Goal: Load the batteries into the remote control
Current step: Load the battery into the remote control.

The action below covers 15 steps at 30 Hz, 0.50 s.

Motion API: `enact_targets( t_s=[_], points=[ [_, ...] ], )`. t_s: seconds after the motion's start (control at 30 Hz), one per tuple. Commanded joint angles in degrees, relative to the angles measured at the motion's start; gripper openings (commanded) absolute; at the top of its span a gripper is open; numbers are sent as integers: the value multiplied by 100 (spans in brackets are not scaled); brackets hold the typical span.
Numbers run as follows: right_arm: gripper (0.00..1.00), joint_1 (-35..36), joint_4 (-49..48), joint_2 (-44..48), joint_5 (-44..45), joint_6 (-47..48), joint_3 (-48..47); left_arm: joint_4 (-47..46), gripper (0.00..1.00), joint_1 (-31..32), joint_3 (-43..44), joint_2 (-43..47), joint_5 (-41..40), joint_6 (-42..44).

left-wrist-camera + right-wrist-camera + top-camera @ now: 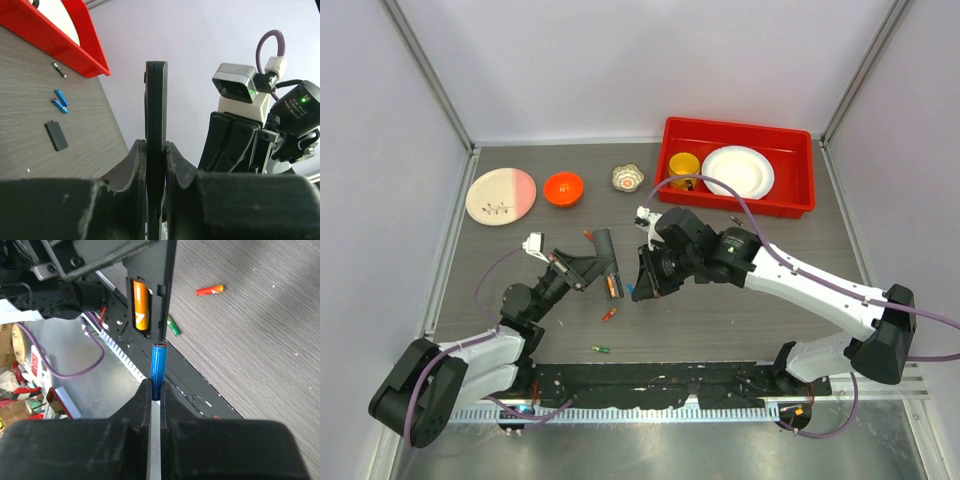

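Note:
My left gripper is shut on the remote control, a slim black bar held up off the table. From the left wrist it is seen edge-on, the remote control standing between the left gripper's pads. Its open compartment holds an orange battery. My right gripper is shut on a blue battery, whose tip sits just below the remote's lower end. On the table lie a red-orange battery, a green battery and two blue batteries.
A red tray at the back right holds a yellow cup and a white plate. An orange bowl, a pink-and-cream plate and a small flower-patterned bowl stand at the back. A small black flat piece lies near the blue batteries.

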<state>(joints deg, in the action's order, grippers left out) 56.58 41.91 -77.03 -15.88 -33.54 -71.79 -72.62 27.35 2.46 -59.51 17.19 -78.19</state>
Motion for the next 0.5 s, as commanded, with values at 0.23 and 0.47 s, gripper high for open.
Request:
enact_targets(
  t_s=[0.23,0.47],
  points=[
    [1,73,-1088,-417,-346,-592,-265,203,0,-2,71,606,-14,217],
    [1,117,-1211,-497,-328,-707,-265,898,0,-2,53,1142,-119,375]
  ],
)
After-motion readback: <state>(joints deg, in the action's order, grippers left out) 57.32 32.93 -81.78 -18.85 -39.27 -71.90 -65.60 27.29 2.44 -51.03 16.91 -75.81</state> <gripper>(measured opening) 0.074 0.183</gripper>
